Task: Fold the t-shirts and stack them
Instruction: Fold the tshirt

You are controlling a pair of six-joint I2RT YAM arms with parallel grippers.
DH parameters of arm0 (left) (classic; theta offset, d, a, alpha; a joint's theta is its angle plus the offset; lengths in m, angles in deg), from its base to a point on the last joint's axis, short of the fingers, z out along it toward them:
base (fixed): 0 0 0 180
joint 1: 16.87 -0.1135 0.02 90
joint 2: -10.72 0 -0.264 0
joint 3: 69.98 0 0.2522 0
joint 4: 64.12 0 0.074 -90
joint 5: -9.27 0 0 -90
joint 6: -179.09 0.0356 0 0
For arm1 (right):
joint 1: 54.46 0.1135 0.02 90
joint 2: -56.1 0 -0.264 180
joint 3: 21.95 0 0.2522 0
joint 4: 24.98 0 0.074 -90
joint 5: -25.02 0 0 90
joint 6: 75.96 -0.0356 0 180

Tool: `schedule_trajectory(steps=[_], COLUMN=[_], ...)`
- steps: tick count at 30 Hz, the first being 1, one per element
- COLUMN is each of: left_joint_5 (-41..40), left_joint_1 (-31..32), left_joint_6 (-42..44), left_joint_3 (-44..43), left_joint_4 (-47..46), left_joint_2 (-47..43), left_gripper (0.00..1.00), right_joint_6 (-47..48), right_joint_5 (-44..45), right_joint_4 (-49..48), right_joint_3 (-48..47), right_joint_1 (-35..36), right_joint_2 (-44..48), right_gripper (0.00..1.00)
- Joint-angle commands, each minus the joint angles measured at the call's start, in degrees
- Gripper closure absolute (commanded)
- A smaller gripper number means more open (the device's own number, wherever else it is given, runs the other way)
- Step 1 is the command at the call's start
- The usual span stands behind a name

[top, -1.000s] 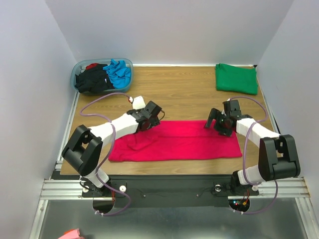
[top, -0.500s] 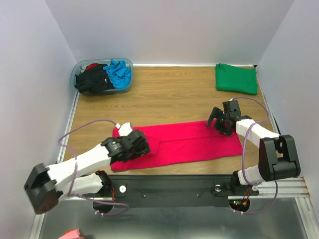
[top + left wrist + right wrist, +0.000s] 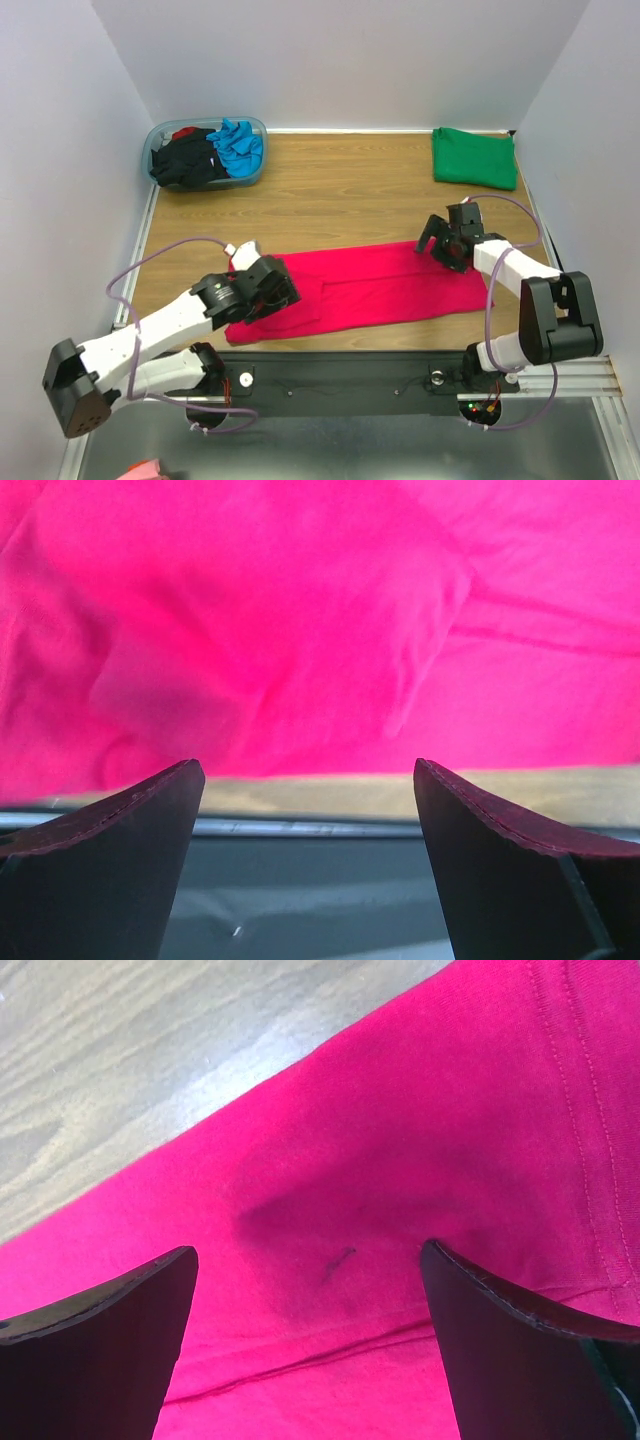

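Observation:
The magenta-red t-shirt (image 3: 390, 290) lies as a long flat strip across the near part of the table. Its left part is folded over with a crease. My left gripper (image 3: 272, 293) is open and empty, low over the shirt's left end. In the left wrist view (image 3: 305, 767) the shirt (image 3: 300, 620) fills the area ahead of the tips. My right gripper (image 3: 442, 245) is open and empty over the shirt's far right edge. The right wrist view (image 3: 307, 1250) shows the cloth (image 3: 400, 1140) under it. The green shirt (image 3: 474, 157) lies folded at the back right.
A translucent bluish tub (image 3: 252, 124) at the back left holds the black shirt (image 3: 185, 162) and the turquoise shirt (image 3: 238, 145). The table's near edge and a metal rail (image 3: 300, 827) lie just below my left fingertips. White walls close in both sides.
My left gripper has swung from the shirt's far edge to its near left end. The shirt's left part now lies folded over. The right gripper has hardly moved.

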Motion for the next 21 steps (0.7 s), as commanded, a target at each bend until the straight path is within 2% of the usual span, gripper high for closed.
schedule_trajectory(steps=[1,6,9,11,14,17,21], left_joint_5=[-5.32,-3.91,0.81,2.93,3.91,4.26,5.32], left_joint_1=[-0.46,-6.51,-10.28,-11.44,-11.89,-13.73,-16.62], left_joint_6=[4.47,6.34,8.53,9.5,10.11,12.66,17.75], left_joint_3=[-4.14,-5.03,-2.58,-1.69,-2.47,-5.1,-15.7], left_joint_4=[-9.09,-14.37,-19.73,-23.85,-24.75,-27.12,-28.45], left_joint_2=[9.09,22.11,25.47,28.71,33.82,40.14,50.77], left_gripper=[0.02,0.02,0.02,0.02,0.02,0.02,0.02], right_joint_6=[1.95,3.53,3.45,2.75,1.95,0.99,0.28], right_joint_5=[-0.2,0.39,-0.38,0.13,1.81,-0.12,-7.4], right_joint_4=[3.92,4.0,3.92,4.0,4.18,4.18,4.18], right_joint_3=[2.08,1.38,1.73,1.99,2.69,4.62,7.7], right_joint_1=[-0.13,-0.13,-0.13,-0.22,-0.13,-0.13,-0.04], right_joint_2=[1.53,3.03,1.54,0.75,-0.31,0.3,2.76], right_gripper=[0.0,0.0,0.0,0.0,0.0,0.0,0.0])
